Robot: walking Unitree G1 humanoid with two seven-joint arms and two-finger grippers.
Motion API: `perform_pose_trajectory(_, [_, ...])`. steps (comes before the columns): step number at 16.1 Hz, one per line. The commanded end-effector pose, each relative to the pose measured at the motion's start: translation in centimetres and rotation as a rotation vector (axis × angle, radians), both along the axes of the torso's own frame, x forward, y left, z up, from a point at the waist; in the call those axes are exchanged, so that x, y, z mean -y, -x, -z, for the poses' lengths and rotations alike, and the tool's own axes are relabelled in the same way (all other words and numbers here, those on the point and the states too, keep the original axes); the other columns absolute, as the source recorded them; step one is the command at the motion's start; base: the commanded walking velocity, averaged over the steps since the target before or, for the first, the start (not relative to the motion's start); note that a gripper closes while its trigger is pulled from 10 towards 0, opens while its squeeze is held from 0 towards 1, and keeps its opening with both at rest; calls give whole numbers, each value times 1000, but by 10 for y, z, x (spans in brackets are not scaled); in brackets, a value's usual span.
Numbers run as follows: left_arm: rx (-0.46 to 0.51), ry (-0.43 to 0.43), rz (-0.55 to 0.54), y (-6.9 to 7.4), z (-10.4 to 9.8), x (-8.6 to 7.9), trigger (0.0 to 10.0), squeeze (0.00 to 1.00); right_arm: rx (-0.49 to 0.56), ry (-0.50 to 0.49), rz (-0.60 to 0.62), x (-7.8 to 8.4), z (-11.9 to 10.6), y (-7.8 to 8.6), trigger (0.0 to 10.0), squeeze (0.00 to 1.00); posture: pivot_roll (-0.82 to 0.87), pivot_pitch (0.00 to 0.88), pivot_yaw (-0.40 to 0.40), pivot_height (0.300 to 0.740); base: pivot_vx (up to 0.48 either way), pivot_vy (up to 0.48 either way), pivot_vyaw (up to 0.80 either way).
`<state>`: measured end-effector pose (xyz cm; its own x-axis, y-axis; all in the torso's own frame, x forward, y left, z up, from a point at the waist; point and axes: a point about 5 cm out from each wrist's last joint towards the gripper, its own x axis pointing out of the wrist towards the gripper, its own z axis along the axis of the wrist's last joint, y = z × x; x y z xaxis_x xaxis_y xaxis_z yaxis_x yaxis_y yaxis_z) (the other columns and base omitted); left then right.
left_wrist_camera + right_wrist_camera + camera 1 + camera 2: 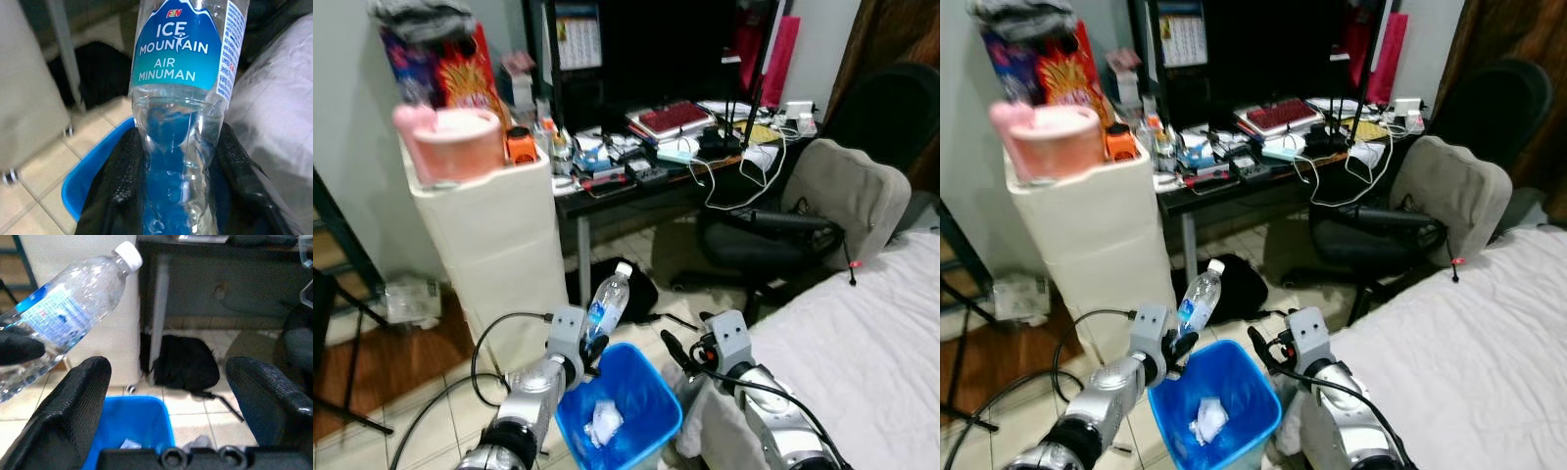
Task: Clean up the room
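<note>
A clear plastic water bottle [607, 302] with a blue label and a white cap is tilted just over the near-left rim of a blue bin [651, 384]. My left gripper [592, 345] is shut on the bottle's lower half. In the left wrist view both black fingers [122, 186] press against the bottle [181, 73]. A crumpled white paper [603, 421] lies inside the bin. My right gripper [677, 354] hangs open at the bin's right side with nothing between its fingers [73, 401]; the bottle [73, 298] is to the left of it.
A white cabinet [499, 245] stands just left of the bin. Behind it are a cluttered desk [636, 181], a black bag [631, 286] on the floor and an office chair [803, 220]. A white-sheeted bed [871, 333] is on the right.
</note>
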<state>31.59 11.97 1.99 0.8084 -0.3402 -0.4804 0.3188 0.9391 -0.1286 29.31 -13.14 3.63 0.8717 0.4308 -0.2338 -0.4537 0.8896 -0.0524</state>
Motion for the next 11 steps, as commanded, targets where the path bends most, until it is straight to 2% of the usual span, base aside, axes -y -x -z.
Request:
perform_pose_trajectory(1, [-51, 8, -25, -1, 3, -3, 10000, 0, -28, 17, -26, -5, 4, 1, 10000, 0, 2, 17, -4, 740, 0, 0, 0])
perform_pose_trajectory(6, [-115, 14, -15, -2, 5, 8, 10000, 0, -38, 24, -36, -5, 7, 4, 10000, 0, -29, 14, 6, 740, 0, 0, 0])
perform_pose_trajectory(7, [-123, 31, -10, -1, 5, 11, 10000, 216, -39, 25, -37, -5, 7, 4, 10000, 0, -36, 15, 4, 740, 0, 0, 0])
perform_pose_trajectory(8, [-126, 36, -2, 0, 6, 14, 10000, 1000, -42, 26, -39, -5, 8, 5, 10000, 0, -36, 15, 4, 740, 0, 0, 0])
perform_pose_trajectory(11, [-118, 32, -4, -2, 4, 11, 10000, 1000, -44, 29, -47, -5, 8, 5, 10000, 0, -47, 17, -2, 740, 0, 0, 0])
